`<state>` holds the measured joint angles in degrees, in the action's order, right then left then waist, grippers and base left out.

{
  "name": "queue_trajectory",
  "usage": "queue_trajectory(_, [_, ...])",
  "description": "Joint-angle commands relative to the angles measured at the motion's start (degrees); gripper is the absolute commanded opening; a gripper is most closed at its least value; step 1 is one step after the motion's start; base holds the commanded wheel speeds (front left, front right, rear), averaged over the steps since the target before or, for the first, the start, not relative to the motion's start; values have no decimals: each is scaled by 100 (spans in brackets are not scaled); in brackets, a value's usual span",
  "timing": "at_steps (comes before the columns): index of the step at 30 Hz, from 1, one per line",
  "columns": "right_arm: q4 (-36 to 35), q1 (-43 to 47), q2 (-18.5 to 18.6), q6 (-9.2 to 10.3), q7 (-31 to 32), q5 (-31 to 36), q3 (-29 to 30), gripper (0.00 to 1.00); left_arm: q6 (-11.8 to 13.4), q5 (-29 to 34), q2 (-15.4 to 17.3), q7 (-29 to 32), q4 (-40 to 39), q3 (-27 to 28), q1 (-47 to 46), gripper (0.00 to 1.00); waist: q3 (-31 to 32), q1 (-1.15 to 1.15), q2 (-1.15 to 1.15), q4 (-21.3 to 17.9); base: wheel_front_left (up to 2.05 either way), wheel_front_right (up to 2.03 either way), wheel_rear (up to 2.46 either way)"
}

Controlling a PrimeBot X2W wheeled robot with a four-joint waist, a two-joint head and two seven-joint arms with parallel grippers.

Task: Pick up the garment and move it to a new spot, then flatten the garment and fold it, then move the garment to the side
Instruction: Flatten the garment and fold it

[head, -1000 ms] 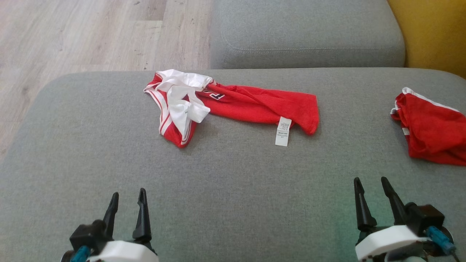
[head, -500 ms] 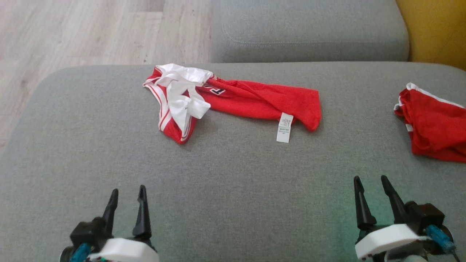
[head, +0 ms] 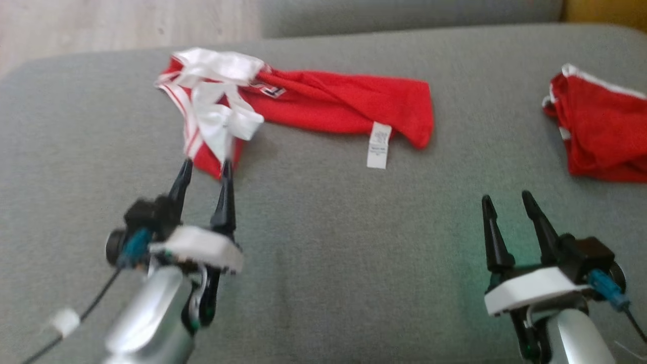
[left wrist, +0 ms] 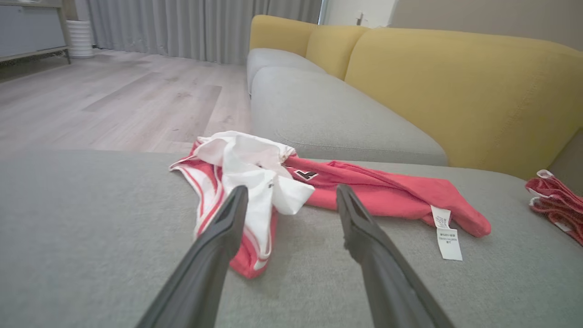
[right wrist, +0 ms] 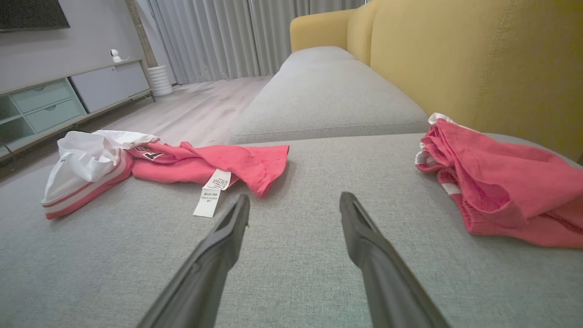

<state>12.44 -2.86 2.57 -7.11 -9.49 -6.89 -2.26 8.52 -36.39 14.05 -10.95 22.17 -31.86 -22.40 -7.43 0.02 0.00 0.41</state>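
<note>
Left jaws: spread wide, nothing between them. The left fingers (head: 223, 202), long and dark, reach the near edge of the garment (head: 328, 98), their tips at its bunched red-and-white end; whether they touch the cloth cannot be told. Garment: red with white trim, lying crumpled lengthwise on the grey sofa cushion (head: 328, 242). Its white-banded end sits straight ahead of the left jaws, and the plain red length runs off ahead and to their right. A white care label (head: 379, 145) trails from the far red end onto the cushion. Right jaws: spread and empty, the right fingers (head: 494, 237) above bare cushion, well apart from the garment, whose labelled end lies ahead and to their left. Second red garment (head: 601, 136): white-edged, heaped, ahead and to the right of the right jaws, apart from the first. Beyond both jaws: a further grey seat cushion (left wrist: 337, 118), a yellow backrest (left wrist: 455, 91), a pale wooden floor (left wrist: 114, 100) and grey curtains (left wrist: 191, 27). Far to the left of the right jaws: a low cabinet (right wrist: 104, 86).
</note>
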Motion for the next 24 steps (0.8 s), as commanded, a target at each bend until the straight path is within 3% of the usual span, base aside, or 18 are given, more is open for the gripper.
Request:
queue_trajectory(1, [-230, -251, 31, -37, 2, 47, -180, 100, -40, 44, 62, 19, -12, 152, -376, 100, -265, -2, 0, -211, 0, 0, 0])
queue_trajectory(8, [-258, -546, 31, -37, -32, 54, -283, 100, -244, 22, -48, 148, 1067, 150, -1180, 100, -714, -2, 0, -509, 0, 0, 0])
queue_trajectory(18, [-140, -753, 31, -37, -154, -5, -310, 100, 191, 101, -14, -68, 2277, 393, -1863, 100, -985, -2, 0, -682, 0, 0, 0])
queue_trajectory(23, [-76, -824, 31, -37, -203, -29, -329, 100, 250, 148, 37, -147, 2653, 421, -2107, 100, -1058, -2, 0, -718, 0, 0, 0])
queue_trajectory(24, [-66, -840, 31, -37, -209, -33, -333, 100, 248, 156, 49, -157, 2718, 421, -2159, 90, -1072, -2, 0, -727, 0, 0, 0])
